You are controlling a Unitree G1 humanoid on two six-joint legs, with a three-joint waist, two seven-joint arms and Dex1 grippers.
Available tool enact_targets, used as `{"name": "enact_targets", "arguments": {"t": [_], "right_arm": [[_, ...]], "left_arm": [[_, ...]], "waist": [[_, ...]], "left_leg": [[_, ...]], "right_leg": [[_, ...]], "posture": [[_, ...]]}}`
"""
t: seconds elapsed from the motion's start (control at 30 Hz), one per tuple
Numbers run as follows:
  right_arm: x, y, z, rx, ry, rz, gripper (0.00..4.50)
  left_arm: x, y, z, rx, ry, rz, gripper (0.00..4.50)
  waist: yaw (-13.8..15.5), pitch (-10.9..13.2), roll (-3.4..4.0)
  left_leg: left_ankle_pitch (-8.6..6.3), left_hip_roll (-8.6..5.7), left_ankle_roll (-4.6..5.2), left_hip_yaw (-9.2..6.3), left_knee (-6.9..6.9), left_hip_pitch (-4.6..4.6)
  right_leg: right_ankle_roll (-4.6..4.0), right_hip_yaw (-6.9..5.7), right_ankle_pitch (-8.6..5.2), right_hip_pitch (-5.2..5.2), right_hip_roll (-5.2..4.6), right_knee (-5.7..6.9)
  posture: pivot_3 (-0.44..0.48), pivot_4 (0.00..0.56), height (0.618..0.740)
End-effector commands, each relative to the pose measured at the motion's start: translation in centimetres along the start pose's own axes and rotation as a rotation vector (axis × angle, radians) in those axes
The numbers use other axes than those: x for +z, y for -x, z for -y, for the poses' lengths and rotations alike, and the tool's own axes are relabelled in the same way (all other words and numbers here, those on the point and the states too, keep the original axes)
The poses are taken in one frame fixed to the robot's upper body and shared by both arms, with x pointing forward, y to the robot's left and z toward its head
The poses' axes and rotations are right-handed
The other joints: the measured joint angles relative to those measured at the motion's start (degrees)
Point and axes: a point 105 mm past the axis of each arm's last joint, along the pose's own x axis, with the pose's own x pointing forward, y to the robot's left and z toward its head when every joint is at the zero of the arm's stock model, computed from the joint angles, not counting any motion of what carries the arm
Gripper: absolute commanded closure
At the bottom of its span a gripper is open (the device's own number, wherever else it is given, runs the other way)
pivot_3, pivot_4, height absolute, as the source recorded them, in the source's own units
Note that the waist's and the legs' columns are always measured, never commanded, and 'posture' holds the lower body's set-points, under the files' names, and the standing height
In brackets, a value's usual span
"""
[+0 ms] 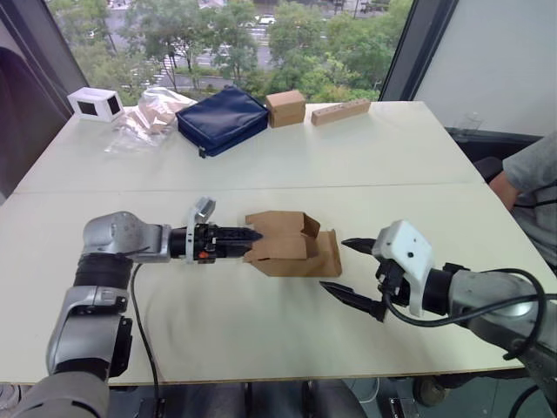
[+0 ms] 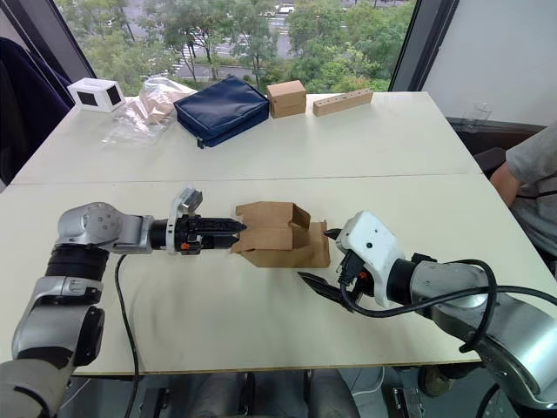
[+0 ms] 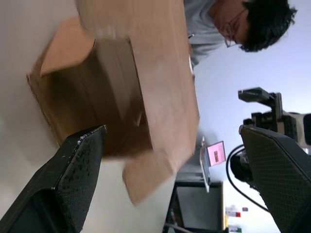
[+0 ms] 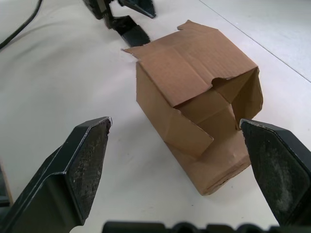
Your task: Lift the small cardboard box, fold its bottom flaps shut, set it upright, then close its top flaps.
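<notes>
2 grippers flank your box [image 1: 287, 244] on table [image 1: 261, 157]: left gripper [image 1: 254, 235] at its left end, state unclear; right gripper [image 1: 345, 268] wide, just right.

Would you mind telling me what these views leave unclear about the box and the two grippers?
- Box, head views: the end facing the left gripper is turned away, so contact is unclear.
- Left wrist view: near flap blurred, box top cropped by the edge.
- Right gripper, right wrist view: finger bases cropped by the edge.

You see the small cardboard box [image 1: 291, 244] at frame centre on the table [image 1: 409, 148], left gripper [image 1: 250, 235] touching its left end, right gripper [image 1: 352, 270] spread open lower right of it.
</notes>
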Motion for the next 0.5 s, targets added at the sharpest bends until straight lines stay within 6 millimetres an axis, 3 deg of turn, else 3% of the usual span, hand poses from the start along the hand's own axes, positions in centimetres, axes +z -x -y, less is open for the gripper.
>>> {"name": "enact_targets", "arguments": {"t": [0.03,0.5], "right_arm": [[1.6,0.7,0.2,-0.013,0.022,0.042,0.05],[2.0,1.3,-0.2,-0.006,-0.018,0.022,0.05]], "left_arm": [[1.0,-0.6,0.9,-0.037,-0.05,0.019,0.0],[1.2,-4.0,0.7,-0.079,-0.053,0.008,0.0]], "waist": [[0.0,0.0,0.0],[-0.1,0.0,-0.01]], "left_leg": [[0.0,0.0,0.0,0.0,0.0,0.0],[-0.01,0.01,0.01,0.0,0.0,-0.02]], "right_leg": [[0.0,0.0,0.0,0.0,0.0,0.0],[0.0,0.03,0.0,0.0,0.01,-0.01]], "posture": [[0.0,0.15,0.74],[0.0,0.15,0.74]]}}
